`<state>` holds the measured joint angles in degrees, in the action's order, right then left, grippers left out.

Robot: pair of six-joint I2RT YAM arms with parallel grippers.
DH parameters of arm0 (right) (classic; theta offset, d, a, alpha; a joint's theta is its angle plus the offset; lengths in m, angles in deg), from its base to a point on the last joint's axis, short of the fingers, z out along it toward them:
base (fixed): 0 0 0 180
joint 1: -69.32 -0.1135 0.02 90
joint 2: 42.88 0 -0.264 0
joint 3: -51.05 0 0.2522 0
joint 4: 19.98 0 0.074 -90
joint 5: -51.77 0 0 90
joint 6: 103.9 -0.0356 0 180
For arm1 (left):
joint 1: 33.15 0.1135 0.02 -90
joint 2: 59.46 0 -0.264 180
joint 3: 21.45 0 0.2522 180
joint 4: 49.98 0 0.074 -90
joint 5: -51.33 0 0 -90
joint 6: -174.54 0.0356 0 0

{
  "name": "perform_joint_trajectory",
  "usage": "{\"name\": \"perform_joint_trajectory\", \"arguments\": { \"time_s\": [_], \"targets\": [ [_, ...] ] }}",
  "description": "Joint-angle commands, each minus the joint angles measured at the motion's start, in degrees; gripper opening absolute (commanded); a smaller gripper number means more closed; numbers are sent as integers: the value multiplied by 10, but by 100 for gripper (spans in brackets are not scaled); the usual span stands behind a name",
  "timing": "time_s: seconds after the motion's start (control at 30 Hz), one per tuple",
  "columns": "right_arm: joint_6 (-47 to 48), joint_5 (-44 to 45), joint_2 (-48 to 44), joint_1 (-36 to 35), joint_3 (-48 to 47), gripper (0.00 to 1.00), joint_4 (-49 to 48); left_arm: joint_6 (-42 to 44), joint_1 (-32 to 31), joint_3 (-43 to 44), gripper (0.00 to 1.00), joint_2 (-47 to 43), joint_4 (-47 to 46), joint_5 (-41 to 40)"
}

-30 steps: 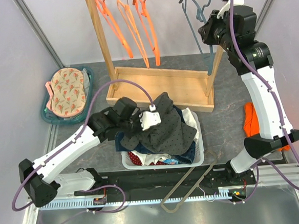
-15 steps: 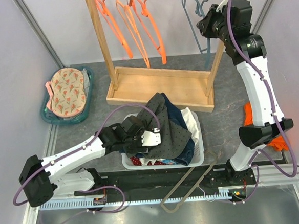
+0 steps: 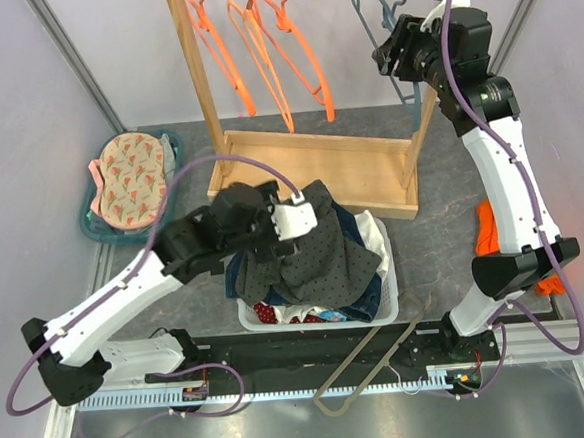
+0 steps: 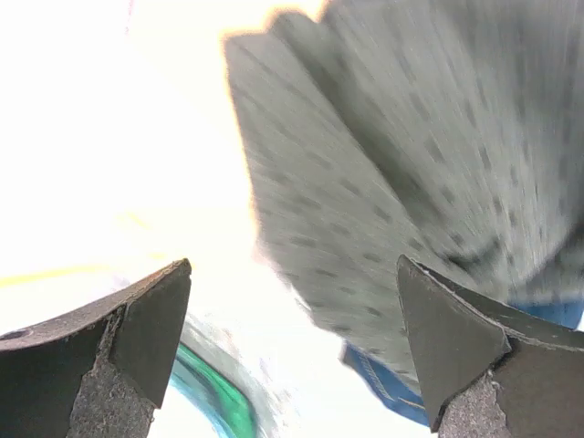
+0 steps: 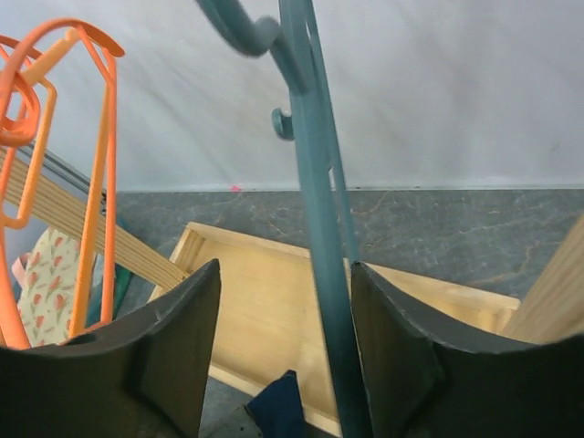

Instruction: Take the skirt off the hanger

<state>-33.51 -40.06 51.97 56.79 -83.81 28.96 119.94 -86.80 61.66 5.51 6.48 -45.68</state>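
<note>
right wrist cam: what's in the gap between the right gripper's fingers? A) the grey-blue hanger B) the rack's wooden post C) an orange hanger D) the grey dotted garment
A: in the right wrist view, the shaft of the grey-blue hanger runs up through the gap between the spread fingers of the right gripper.

Wooden garment rack [image 3: 314, 169], grey-blue hanger [image 5: 317, 205] on its rail, grey dotted garment [image 3: 320, 262] atop white laundry basket [image 3: 389, 274], teal basket [image 3: 90, 226] far left.
</note>
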Motion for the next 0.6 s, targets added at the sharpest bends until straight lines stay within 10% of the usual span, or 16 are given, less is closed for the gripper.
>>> {"name": "perform_joint_trajectory", "arguments": {
  "time_s": [0.0, 0.37, 0.57],
  "targets": [
    [5, 15, -52, 1, 17, 71, 10, -47, -1, 127, 99, 1, 40, 33],
    [-10, 26, -243, 1, 269, 93, -7, -78, 26, 283, 94, 5, 38, -32],
    [11, 37, -359, -6, 403, 98, -6, -143, 351, 258, 96, -2, 54, 201]
  ]
}}
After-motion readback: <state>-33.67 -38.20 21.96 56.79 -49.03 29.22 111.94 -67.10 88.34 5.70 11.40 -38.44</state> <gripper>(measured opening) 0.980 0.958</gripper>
